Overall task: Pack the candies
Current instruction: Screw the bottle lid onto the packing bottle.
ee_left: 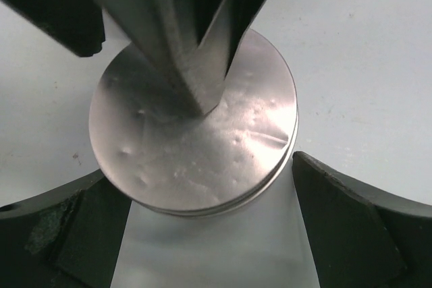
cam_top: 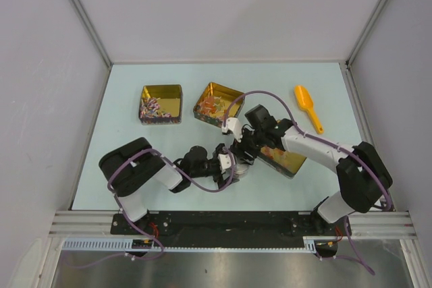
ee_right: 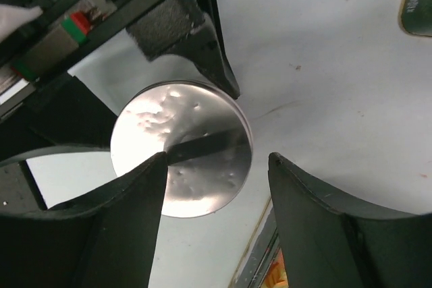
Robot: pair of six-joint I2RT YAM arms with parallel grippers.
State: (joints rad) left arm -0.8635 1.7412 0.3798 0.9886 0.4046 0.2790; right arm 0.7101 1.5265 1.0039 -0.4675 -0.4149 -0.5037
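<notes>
Left wrist view: left gripper (ee_left: 199,166) gapes empty around the metal disc (ee_left: 169,166), right gripper (ee_right: 217,158) part-open, empty too, above the disc.

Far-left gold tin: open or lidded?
Open. The far-left gold tin has no lid on it; the top view looks straight onto its bare gold floor and the candies heaped along its left side.

Right arm (cam_top: 317,145) covers part of 1 gold tin (cam_top: 287,161); individual candies (cam_top: 152,108) unresolvable
</notes>
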